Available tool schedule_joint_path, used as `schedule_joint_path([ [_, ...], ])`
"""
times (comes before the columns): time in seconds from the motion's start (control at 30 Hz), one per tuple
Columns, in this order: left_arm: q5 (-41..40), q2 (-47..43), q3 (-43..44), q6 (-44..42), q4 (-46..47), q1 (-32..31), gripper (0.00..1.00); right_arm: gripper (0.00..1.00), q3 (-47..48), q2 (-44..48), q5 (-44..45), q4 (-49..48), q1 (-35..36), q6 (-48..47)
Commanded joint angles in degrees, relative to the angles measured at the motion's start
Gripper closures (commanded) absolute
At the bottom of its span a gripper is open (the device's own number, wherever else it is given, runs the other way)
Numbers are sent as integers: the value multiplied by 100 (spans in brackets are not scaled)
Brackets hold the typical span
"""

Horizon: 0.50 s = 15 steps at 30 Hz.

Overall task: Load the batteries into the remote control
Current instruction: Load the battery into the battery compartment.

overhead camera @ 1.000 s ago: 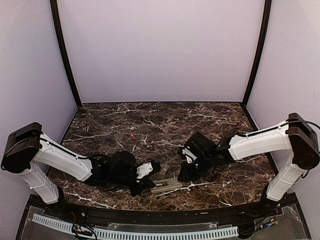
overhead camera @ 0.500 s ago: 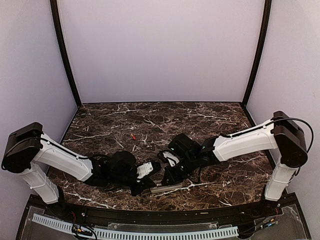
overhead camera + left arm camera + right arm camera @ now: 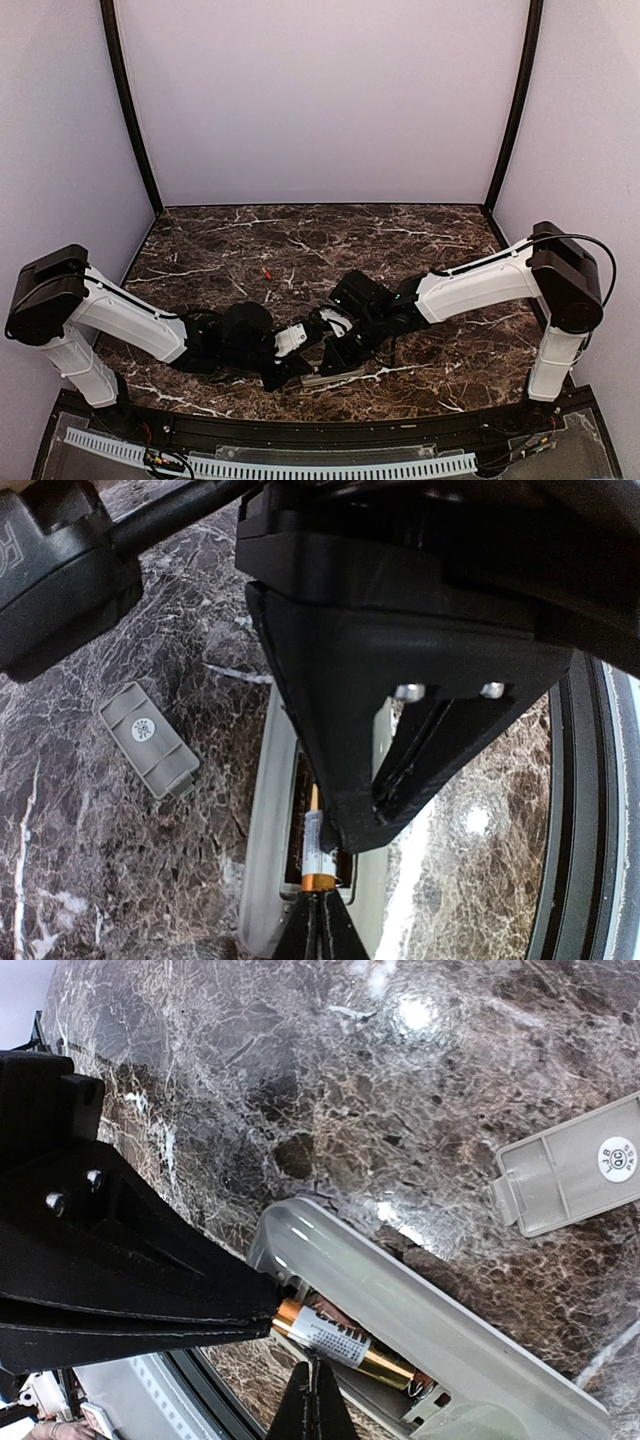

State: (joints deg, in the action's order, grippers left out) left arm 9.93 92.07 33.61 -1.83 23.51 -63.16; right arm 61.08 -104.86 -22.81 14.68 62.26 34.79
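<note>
The remote control (image 3: 262, 820) lies back-up near the front edge, its battery compartment open. A white-and-gold battery (image 3: 340, 1340) with an orange end (image 3: 320, 882) lies in the compartment. My left gripper (image 3: 322, 908) is shut, its tip against the battery's orange end. My right gripper (image 3: 315, 1378) is shut too, its tip touching the battery's side. In the top view both grippers (image 3: 290, 376) (image 3: 336, 358) meet over the remote (image 3: 347, 376). A red battery (image 3: 266, 273) lies apart, farther back on the table.
The small grey cover piece (image 3: 148, 738) (image 3: 575, 1170) lies flat on the dark marble beside the remote. The table's black front rim (image 3: 585, 810) runs close to the remote. Purple walls enclose the sides and back.
My right arm has swung left to the remote and its gripper has shut, now over the compartment. The left arm has stayed in place.
</note>
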Motion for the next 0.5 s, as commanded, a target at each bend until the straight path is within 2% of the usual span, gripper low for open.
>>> schedule_joint_path([
  [0.0,13,91,-65,-32,20,14,97,100,47,-68,75,133,12,-101],
  [0.47,32,312,-30,-87,85,14,97,100,121,-165,423,386,-142,-284],
])
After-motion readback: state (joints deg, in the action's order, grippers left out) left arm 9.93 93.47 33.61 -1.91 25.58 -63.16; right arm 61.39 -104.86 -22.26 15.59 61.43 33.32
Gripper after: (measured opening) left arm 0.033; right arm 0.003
